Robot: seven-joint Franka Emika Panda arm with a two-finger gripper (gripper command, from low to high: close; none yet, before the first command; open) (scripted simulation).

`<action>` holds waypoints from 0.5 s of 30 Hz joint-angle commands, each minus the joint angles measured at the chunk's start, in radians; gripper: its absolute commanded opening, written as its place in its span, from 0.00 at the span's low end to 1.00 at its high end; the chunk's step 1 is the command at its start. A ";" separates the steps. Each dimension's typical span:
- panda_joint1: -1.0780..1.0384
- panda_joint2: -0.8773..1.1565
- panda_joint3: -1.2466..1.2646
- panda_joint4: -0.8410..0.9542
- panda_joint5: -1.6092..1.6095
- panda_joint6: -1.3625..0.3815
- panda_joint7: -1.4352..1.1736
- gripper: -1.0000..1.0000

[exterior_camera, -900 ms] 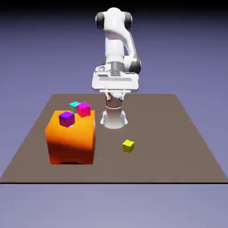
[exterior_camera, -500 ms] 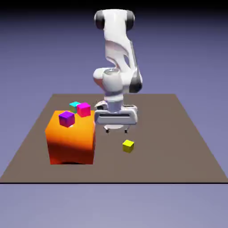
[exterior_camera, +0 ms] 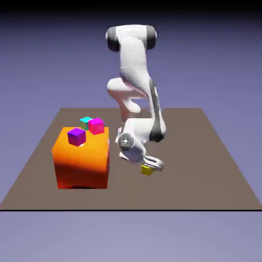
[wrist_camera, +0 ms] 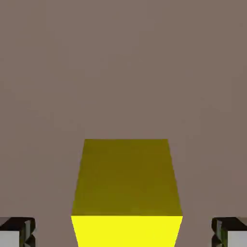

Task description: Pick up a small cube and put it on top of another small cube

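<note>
At the bottom of the hand view, the gripper (wrist_camera: 123, 235) has its fingertips spread wide, with the yellow cube (wrist_camera: 126, 178) between them and bare table showing on both sides. In the exterior view, the hand has come down from near the middle to just right of centre, partly covering that cube; a grasp looks like the next step. At left, the purple cube (exterior_camera: 77, 136) and magenta cube (exterior_camera: 96, 126) sit atop the orange block (exterior_camera: 83, 166).
</note>
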 commanded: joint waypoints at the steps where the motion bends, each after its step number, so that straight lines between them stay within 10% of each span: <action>1: 0.000 0.000 0.000 0.000 0.000 0.000 0.000 0.00; 15: -0.056 -0.409 -0.102 0.071 -0.419 -0.271 0.218 0.00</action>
